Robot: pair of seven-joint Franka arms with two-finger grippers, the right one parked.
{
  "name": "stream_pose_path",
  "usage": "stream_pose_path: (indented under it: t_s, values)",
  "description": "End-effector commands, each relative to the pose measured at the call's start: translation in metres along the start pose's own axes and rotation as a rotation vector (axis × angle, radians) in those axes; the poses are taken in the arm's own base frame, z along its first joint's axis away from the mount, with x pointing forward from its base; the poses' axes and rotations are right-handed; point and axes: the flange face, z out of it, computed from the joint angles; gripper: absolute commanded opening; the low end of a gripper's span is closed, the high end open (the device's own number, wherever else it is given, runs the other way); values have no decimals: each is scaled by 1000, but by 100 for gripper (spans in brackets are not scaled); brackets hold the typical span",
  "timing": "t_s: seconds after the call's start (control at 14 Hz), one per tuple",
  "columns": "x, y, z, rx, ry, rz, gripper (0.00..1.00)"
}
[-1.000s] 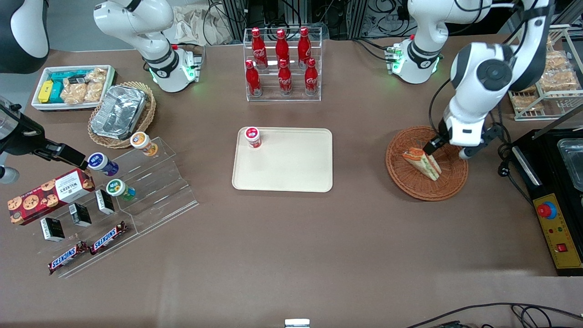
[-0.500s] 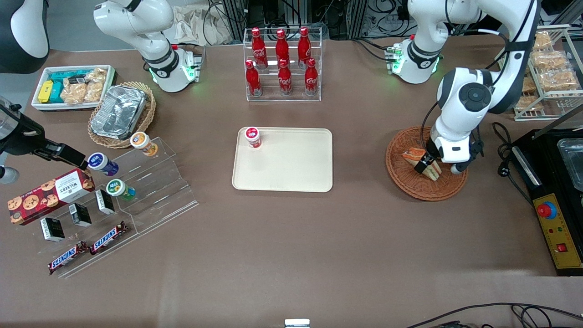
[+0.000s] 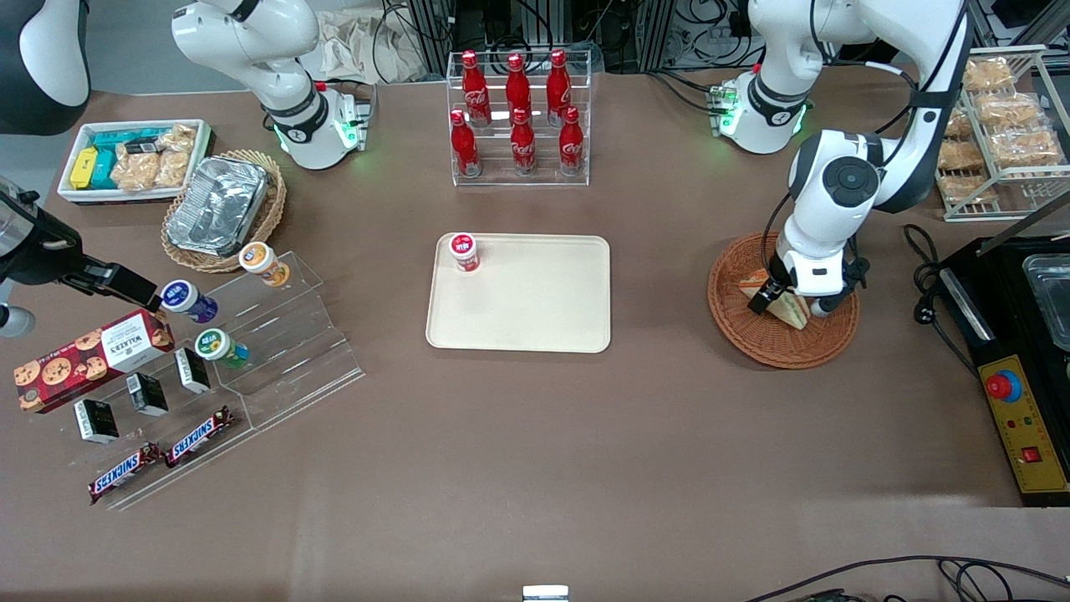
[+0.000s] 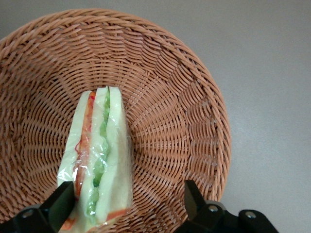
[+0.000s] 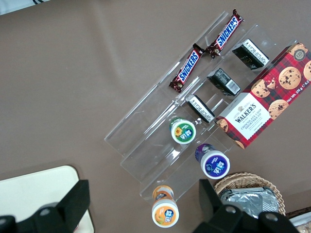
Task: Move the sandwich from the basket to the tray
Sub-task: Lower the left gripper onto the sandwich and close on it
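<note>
The sandwich (image 4: 99,155), a wrapped wedge of pale bread with orange and green layers, stands on edge in the round reddish-brown wicker basket (image 4: 184,107). My left gripper (image 4: 127,201) is above the basket and open, its fingers over the sandwich. One finger (image 4: 60,206) is above the wrap. The other finger (image 4: 194,196) stands apart from the bread with bare wicker between them. In the front view the gripper (image 3: 784,304) covers part of the sandwich (image 3: 792,315) in the basket (image 3: 752,343). The cream tray (image 3: 535,301) lies mid-table, toward the parked arm's end from the basket.
A red-capped cup (image 3: 464,251) stands on the tray's corner farther from the camera. A rack of cola bottles (image 3: 518,117) stands farther back. A wire rack of bagged pastries (image 3: 1003,134) and a black control box (image 3: 1024,418) flank the basket at the working arm's end.
The left gripper has come down toward the basket, moving nearer the camera, and its open fingers are now above the sandwich. The sandwich has not moved.
</note>
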Motion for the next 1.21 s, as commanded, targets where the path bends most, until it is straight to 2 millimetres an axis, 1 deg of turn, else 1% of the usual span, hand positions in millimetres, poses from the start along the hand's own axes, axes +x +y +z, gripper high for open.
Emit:
stream_pose_path:
  t_s: [0.0, 0.07, 0.21, 0.29, 0.5, 0.64, 0.79, 1.14]
  values:
    - [3, 1, -14, -25, 35, 1, 99]
    - [6, 5, -18, -11, 33, 3, 99]
    - [20, 17, -37, 51, 18, 19, 99]
    - [22, 19, -43, 76, 8, 29, 99]
    - [21, 14, -43, 90, 0, 30, 99]
    - [14, 7, -30, 103, -13, 15, 99]
    - [7, 0, -16, 76, -6, -6, 99]
    - [6, 4, -2, 48, 3, -48, 99]
